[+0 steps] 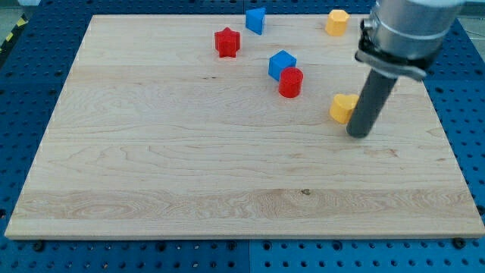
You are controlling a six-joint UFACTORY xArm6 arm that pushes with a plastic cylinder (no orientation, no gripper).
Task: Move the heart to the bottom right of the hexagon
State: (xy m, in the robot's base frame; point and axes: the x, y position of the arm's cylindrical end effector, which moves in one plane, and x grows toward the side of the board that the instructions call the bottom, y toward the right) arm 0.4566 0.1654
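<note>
A yellow heart-like block lies at the board's right middle, its right side hidden by my rod. A yellow hexagon sits near the top edge, right of centre, well above the heart. My tip rests on the board right against the heart's right lower side. The dark rod rises from there toward the view's top right.
A red star and a blue block lie at the top centre. A blue cube touches a red cylinder left of the heart. The wooden board has its right edge near the rod.
</note>
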